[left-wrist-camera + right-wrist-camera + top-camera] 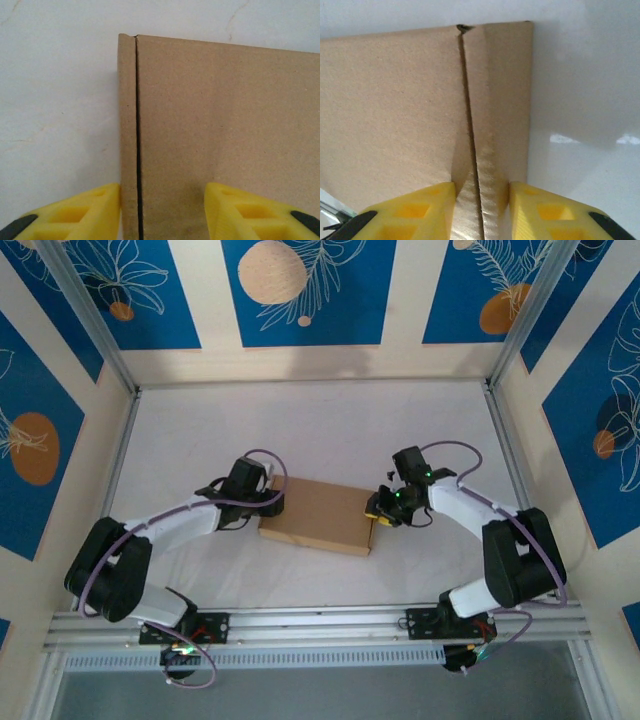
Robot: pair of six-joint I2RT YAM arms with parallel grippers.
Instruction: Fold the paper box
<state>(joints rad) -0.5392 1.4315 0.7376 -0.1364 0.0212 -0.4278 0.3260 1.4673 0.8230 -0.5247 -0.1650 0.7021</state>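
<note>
The box is lying closed and flat near the middle of the table, slightly toward its near edge; the left gripper is straddling the seam along the box's left end, jaws half open and clamping nothing, probably to press that side home; the right gripper is straddling the right end's creased strip, jaws narrower; whether it is pinching, I cannot tell.
</note>
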